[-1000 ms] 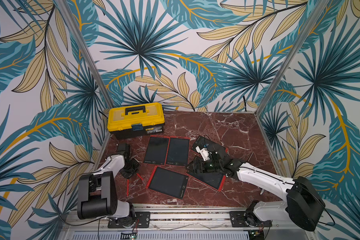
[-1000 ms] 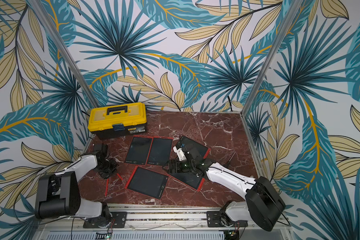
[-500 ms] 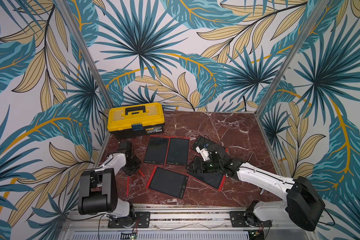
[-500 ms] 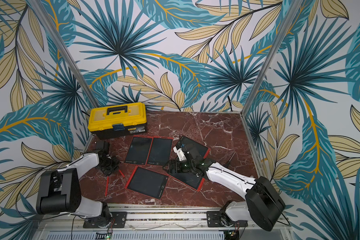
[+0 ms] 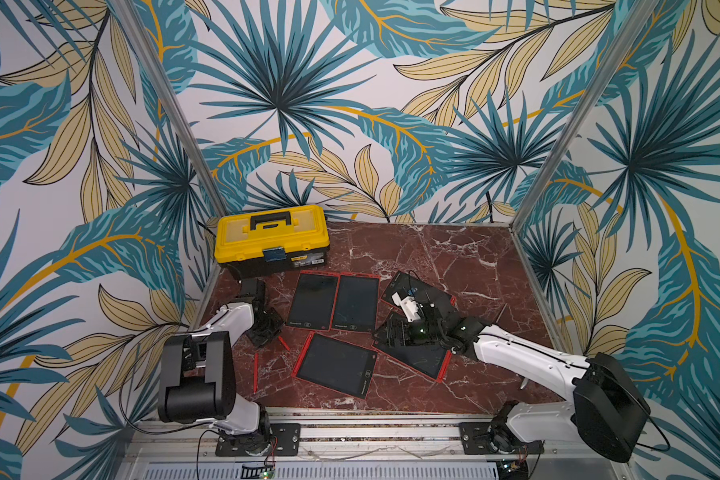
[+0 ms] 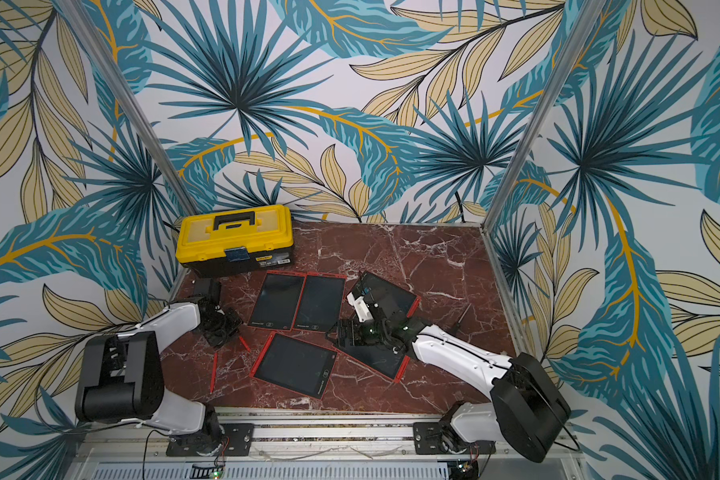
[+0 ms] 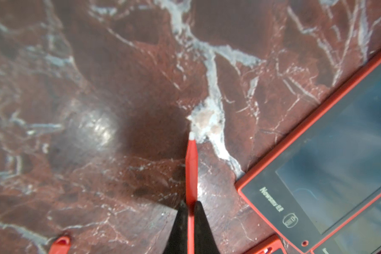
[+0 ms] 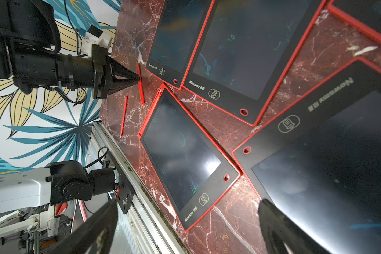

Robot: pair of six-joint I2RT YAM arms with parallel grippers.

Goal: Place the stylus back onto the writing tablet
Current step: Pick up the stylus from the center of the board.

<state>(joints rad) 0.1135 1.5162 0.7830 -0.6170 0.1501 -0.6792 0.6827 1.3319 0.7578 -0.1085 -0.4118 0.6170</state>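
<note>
My left gripper is shut on a thin red stylus. The stylus sticks out past the fingertips, with its white tip low over the marble. The right wrist view shows the same pinch on the stylus. The nearest writing tablet, black with a red rim, lies just beside it on the table. It is the left one of a side-by-side pair. My right gripper is open and empty. It hovers over the edge of a tilted tablet on the right.
A second red stylus lies loose near the front left. Another tablet sits at the front middle, and one more tablet lies behind my right gripper. A yellow toolbox stands at the back left. Metal posts and walls close in the table.
My left gripper has shifted slightly toward the back and the tablets, with the stylus pinched in it. The right arm has not moved.
</note>
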